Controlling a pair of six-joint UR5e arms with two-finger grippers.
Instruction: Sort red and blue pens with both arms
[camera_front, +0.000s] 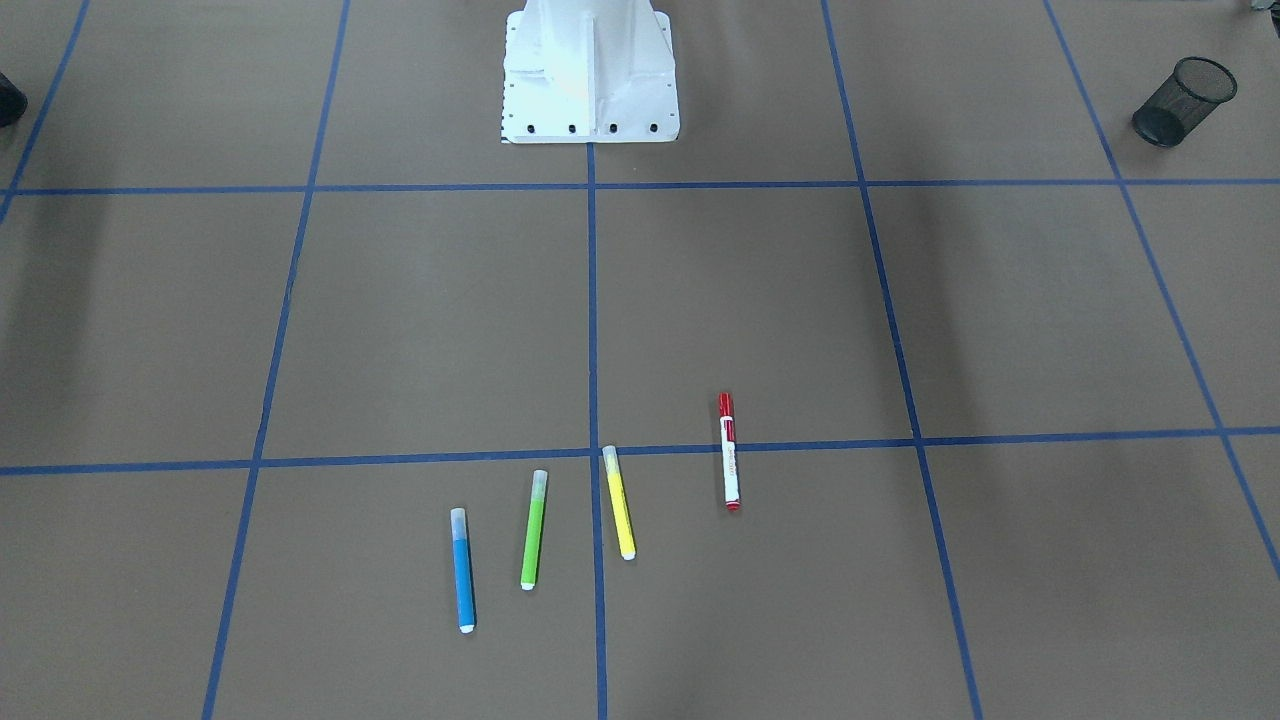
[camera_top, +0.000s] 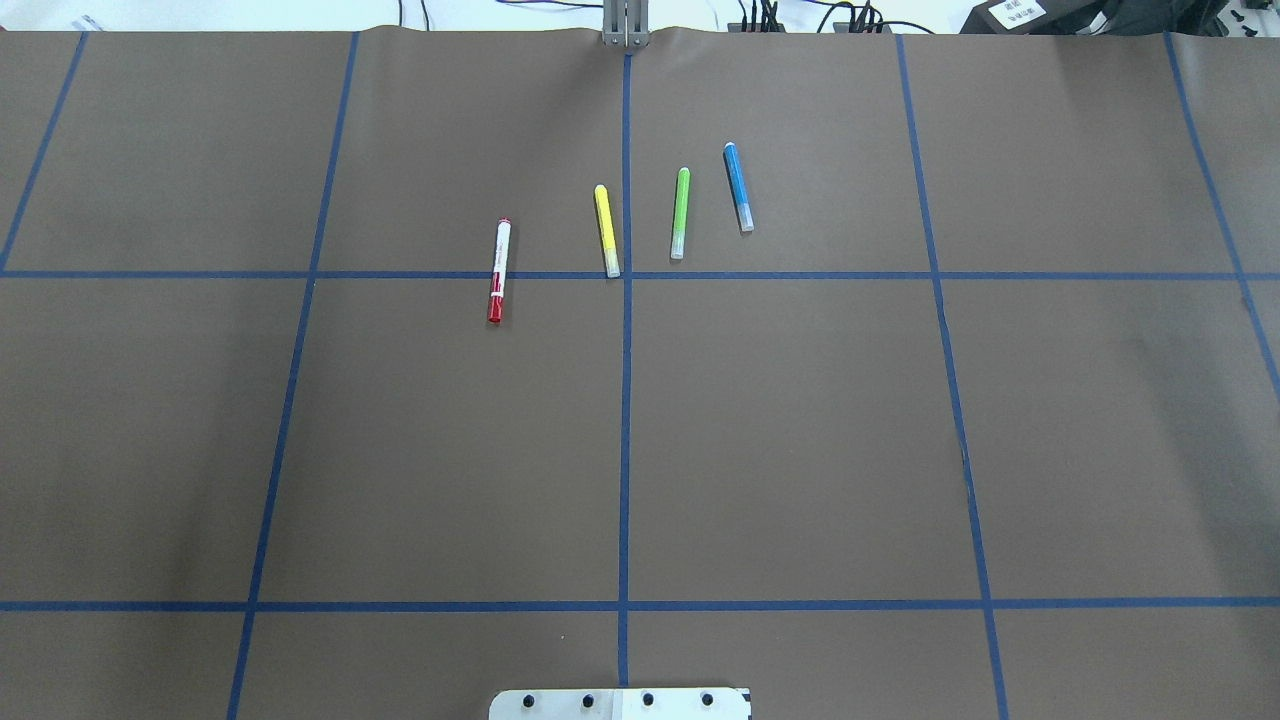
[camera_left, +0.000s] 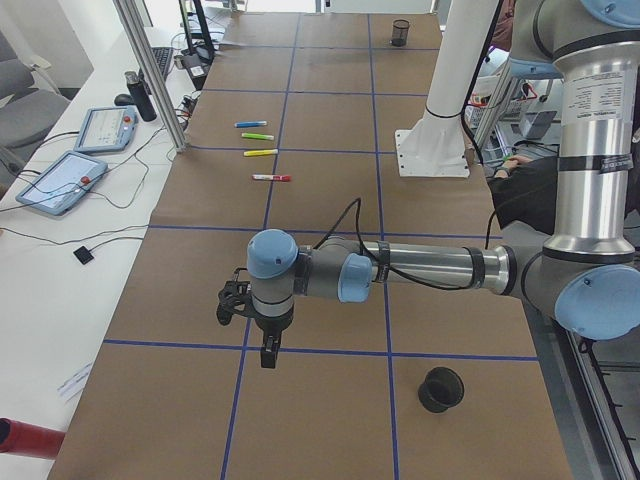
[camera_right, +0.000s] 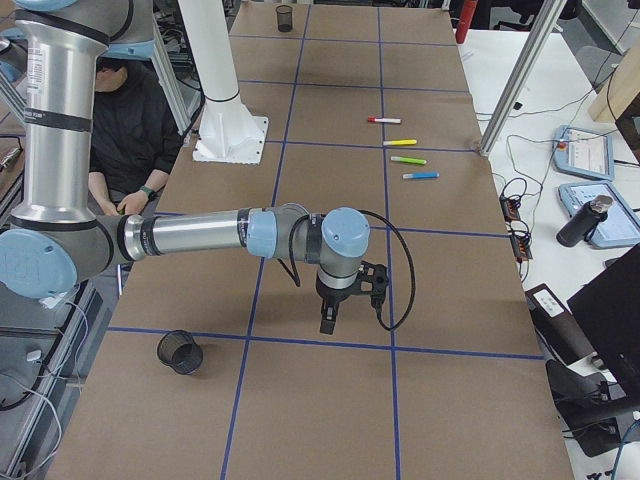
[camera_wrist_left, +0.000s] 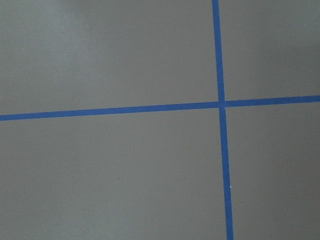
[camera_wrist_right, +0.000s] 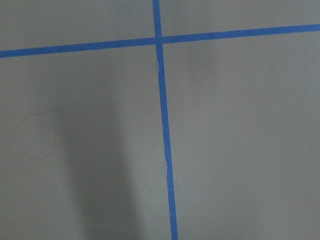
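Print on red pen barrel: unreadable | blue pen: well apart

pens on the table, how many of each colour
red pen: 1
yellow pen: 1
green pen: 1
blue pen: 1
total: 4
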